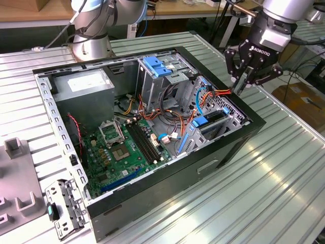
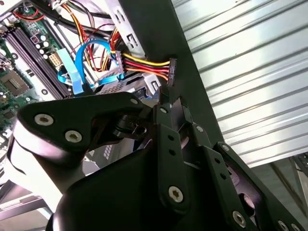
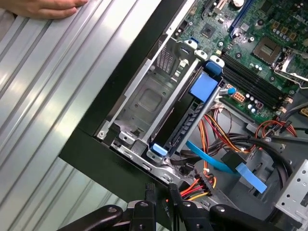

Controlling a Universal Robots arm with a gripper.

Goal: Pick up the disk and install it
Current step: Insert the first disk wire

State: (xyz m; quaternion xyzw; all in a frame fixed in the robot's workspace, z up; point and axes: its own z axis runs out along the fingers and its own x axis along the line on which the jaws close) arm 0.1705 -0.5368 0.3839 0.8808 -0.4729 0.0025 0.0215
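Gripper of a robot arm hangs over the corner of an open computer case, at the exterior view's right. The case lies on its side on a ribbed metal table. The gripper's fingers point down and are drawn close together with only a narrow gap. Their tips are just beside a black power plug on a bundle of red, yellow and black wires. Whether they pinch the plug cannot be told.

The disk sits in the drive bay at that same corner of the case, near the gripper. It shows as a dark slab with blue plastic pieces at its ends, and its label is hidden. In the first wrist view an empty grey metal slot lies alongside it, against the case wall.

A blue flat cable loops near the plug. Deeper in the case are a green motherboard, a grey power-supply box and a tall metal cage with a blue handle. In the first wrist view a person's hand rests on the table — well apart from the case.
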